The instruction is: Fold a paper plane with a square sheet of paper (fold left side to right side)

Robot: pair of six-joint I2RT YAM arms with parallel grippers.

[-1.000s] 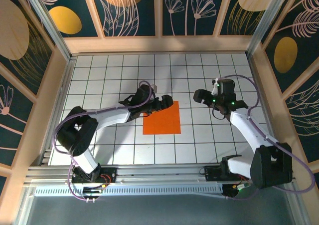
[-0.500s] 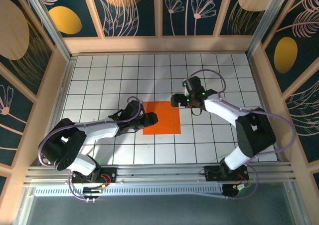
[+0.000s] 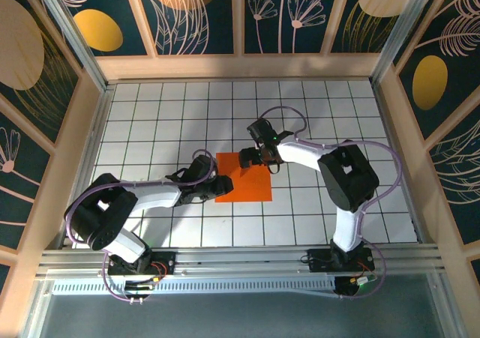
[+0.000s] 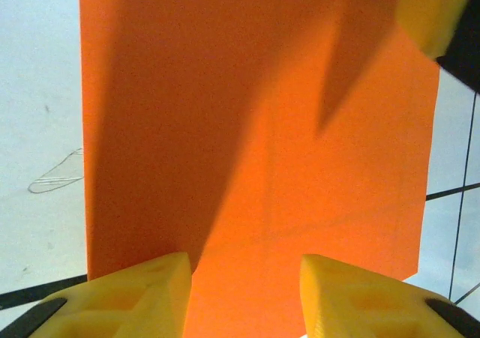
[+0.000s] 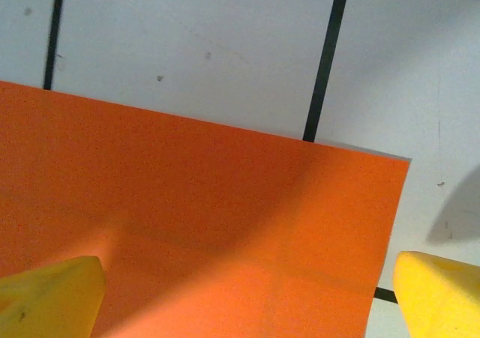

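I count one square sheet of paper [image 3: 251, 182], orange, on one tiled worktop [image 3: 150, 113]. I have two arms, the left arm [image 3: 150, 197] and the right arm [image 3: 300, 152]. Each wrist carries two yellow fingers [image 4: 142, 293], four together.

White tiled table [image 3: 150, 113] with black grid lines, light wood rim [image 3: 240, 66] along its far edge and sides, dark teal wall panels [image 3: 202, 23] with pale flower outlines, metal rail [image 3: 240, 259] at near edge.
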